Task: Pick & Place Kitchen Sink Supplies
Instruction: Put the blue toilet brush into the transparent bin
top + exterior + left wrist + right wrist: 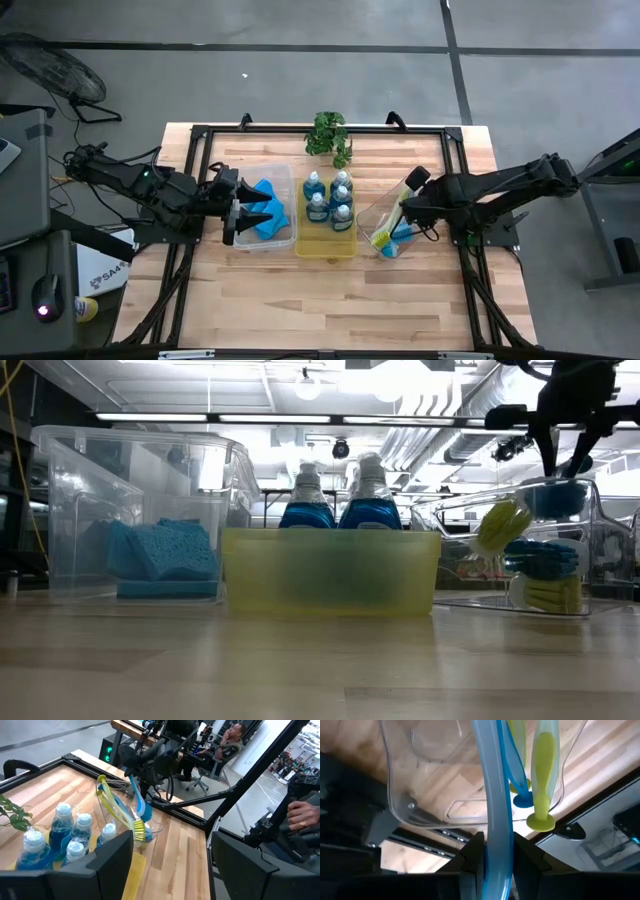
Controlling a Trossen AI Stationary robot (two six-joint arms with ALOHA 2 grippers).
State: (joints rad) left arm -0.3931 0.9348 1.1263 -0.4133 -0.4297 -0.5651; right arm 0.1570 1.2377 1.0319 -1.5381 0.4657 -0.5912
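- Now the yellow tray (pixel 327 244) sits mid-table and serves as the landmark; five soap bottles (pixel 329 198) stand inside it, blue liquid under pale caps.
- Just left of that tray, a clear bin (pixel 262 243) holds wavy blue sponges (pixel 268 208).
- Over this bin hangs the left gripper (pixel 237 209), its fingers (pixel 112 862) spread apart and holding nothing.
- Right of the yellow tray, a clear tilted bin (pixel 379 216) carries the dish brushes (pixel 386 239), blue and yellow-green.
- At that bin, the right gripper (pixel 492 857) is clamped on a blue brush handle (pixel 493 795).
- Behind the tray stands a small potted plant (pixel 330 135).
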